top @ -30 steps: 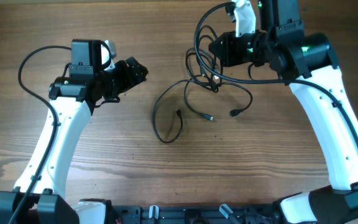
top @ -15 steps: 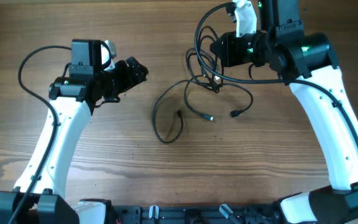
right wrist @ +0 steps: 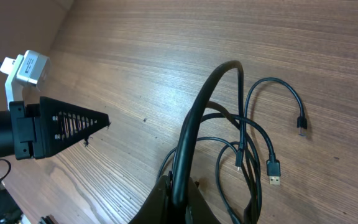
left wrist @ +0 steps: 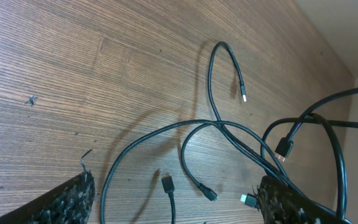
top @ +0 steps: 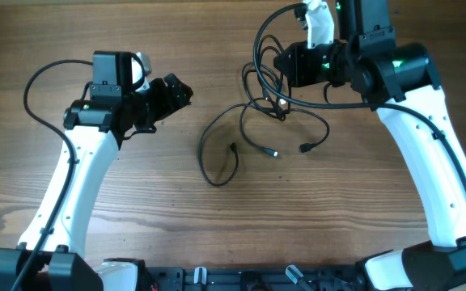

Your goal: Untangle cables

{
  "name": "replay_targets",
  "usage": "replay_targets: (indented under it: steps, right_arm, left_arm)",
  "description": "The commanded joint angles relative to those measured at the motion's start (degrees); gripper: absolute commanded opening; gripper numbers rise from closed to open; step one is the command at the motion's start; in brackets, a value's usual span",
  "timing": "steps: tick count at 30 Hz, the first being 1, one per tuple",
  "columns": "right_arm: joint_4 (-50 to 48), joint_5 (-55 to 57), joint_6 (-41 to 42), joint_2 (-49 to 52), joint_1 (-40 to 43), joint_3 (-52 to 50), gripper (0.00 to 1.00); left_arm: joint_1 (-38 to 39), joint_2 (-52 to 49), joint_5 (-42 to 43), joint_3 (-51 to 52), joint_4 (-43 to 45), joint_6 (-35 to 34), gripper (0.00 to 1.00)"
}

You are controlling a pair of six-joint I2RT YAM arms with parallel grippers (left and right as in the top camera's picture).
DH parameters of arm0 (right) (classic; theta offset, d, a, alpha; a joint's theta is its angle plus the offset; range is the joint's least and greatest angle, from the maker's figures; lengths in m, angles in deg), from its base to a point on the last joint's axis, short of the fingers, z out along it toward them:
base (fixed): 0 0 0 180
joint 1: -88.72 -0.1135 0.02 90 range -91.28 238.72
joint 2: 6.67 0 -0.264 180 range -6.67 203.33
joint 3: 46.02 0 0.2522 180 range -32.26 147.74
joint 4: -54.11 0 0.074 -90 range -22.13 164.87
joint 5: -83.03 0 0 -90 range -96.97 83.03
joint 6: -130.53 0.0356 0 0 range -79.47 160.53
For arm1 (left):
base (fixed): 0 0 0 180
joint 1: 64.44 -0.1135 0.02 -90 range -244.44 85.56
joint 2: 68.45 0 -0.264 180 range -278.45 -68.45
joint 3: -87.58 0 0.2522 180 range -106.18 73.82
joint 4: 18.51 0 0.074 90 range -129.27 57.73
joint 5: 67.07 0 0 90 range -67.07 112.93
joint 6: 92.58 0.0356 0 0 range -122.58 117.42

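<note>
Cables (top: 253, 121) on wood table (top: 217, 234): the knot sits right under the right gripper (right wrist: 178, 190), which is pinched tight on one strand. Loose loops trail toward the left gripper (top: 176, 90), spread wide and empty, with cords just ahead of its tips. They look light, limp and slick. I'd grab mid-strand on a free loop, not the plug ends (top: 273, 153).

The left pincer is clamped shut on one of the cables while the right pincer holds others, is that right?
Not quite. The left pincer stands open and holds nothing, as the left wrist view shows: the cables lie on the table in front of it. The right pincer does hold others.
</note>
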Motion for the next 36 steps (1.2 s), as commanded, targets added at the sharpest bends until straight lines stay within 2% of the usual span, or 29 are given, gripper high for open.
replay_targets:
  steps: [1, 20, 25, 26, 28, 32, 36]
  right_arm:
    - [0.07, 0.59, -1.11, 0.44, -0.13, 0.31, 0.07]
    - [0.13, 0.57, -0.94, 0.44, -0.13, 0.31, 0.07]
    - [0.94, 0.31, 2.36, 0.55, -0.66, 0.31, 0.06]
    - [1.33, -0.11, 2.29, 0.66, -1.55, 0.24, 0.06]
    - [1.75, -0.09, 2.32, 0.79, -3.02, 0.24, 0.06]
    - [2.54, -0.09, 3.89, 1.22, -7.15, 0.24, 0.06]
    - [3.5, 0.31, 4.92, 1.97, -12.31, 0.22, 0.07]
  left_arm:
    - [0.22, -0.57, 0.5, 0.04, 0.59, -0.9, 0.85]
    - [1.25, -1.09, 0.5, 0.04, 1.64, -0.92, 0.86]
    - [3.3, -2.38, 0.26, 0.04, 4.24, -2.14, 0.84]
    - [3.43, -3.13, -0.17, 0.04, 4.9, -4.46, 0.83]
    - [3.28, -3.65, -1.07, 0.04, 5.27, -4.76, 0.82]
    - [0.74, -3.61, -5.95, 0.04, 3.78, -4.7, 0.87]
    - [-4.13, -3.61, -4.61, 0.04, 2.45, -4.7, 0.88]
